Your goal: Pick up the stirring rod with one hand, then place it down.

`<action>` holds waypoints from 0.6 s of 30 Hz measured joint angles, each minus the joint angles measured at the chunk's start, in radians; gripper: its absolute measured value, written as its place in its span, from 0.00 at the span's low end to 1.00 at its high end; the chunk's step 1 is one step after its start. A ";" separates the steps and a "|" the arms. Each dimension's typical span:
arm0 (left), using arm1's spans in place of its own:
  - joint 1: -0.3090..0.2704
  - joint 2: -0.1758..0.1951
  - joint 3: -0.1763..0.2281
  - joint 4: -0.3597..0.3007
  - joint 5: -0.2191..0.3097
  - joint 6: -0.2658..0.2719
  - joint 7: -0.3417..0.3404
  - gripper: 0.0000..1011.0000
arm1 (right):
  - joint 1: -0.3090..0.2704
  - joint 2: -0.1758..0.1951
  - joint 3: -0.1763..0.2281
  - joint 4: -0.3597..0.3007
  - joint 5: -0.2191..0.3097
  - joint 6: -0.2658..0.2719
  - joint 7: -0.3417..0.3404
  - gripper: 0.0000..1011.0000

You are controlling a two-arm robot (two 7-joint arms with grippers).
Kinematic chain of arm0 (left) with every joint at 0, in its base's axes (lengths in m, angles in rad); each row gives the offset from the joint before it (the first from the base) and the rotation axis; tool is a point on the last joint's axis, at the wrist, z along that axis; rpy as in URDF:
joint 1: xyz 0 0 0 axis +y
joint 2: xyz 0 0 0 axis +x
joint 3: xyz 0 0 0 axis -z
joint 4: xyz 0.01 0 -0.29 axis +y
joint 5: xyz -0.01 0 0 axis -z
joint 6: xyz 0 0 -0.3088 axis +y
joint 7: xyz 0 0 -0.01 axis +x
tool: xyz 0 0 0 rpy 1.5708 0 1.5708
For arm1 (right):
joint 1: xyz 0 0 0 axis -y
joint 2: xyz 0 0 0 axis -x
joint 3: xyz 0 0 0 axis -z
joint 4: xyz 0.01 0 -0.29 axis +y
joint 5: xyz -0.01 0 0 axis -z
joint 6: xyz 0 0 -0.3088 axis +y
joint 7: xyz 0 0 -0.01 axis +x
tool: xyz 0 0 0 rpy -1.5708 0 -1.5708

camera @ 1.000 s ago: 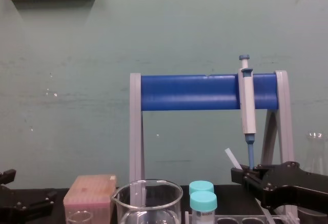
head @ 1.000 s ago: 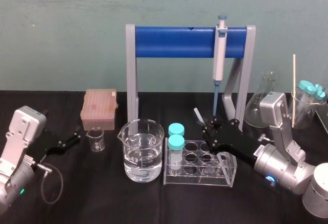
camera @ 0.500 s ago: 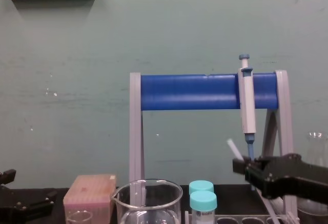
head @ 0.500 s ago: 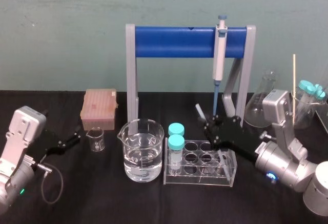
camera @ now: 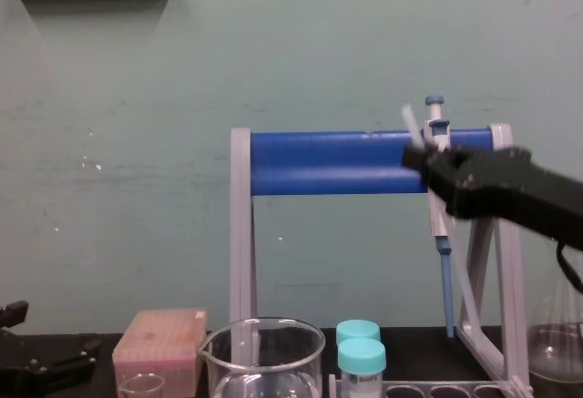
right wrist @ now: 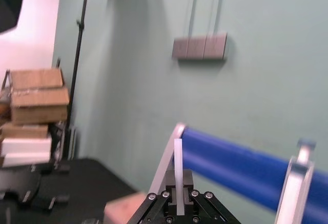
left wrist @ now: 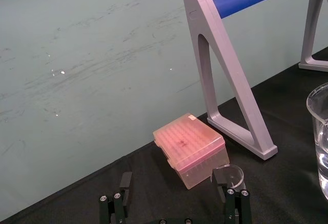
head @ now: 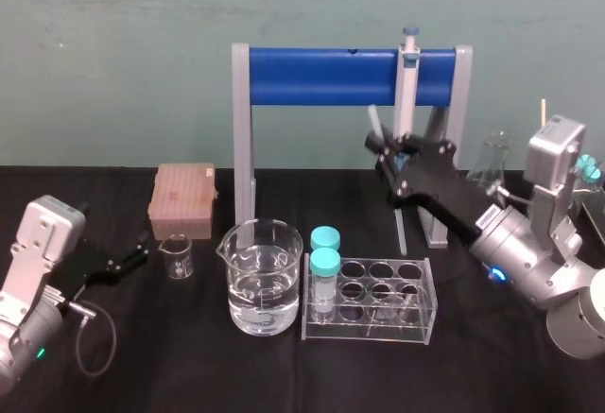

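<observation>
The stirring rod [head: 375,122] looks like frosted, translucent whitish glass, smooth along its length. The right gripper [head: 384,145] clamped on it is matt black, plastic-looking, with small shiny metal screws. The worktop [head: 189,366] is matt black and cloth-like. The beaker [head: 260,281] is clear glossy glass, the rack [head: 371,301] clear hard plastic, the box [head: 182,200] toward the worktop's left rear cloudy pinkish plastic, and the stand [head: 321,75] has a smooth blue bar and dull grey legs.

Silver-grey arms [head: 534,262], black angular right gripper [head: 382,146] (small screws [right wrist: 165,195])
</observation>
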 joint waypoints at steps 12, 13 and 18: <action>0.000 0.000 0.000 0.000 0.000 0.000 0.000 0.99 | -0.050 -0.037 0.063 -0.002 -0.055 -0.175 -0.031 0.07; 0.000 0.000 0.000 0.000 0.000 0.000 0.000 0.99 | -0.056 -0.037 0.066 -0.002 -0.059 -0.180 -0.034 0.07; 0.000 0.000 0.000 0.000 0.000 0.000 0.000 0.99 | -0.094 -0.037 0.088 -0.002 -0.085 -0.212 -0.047 0.07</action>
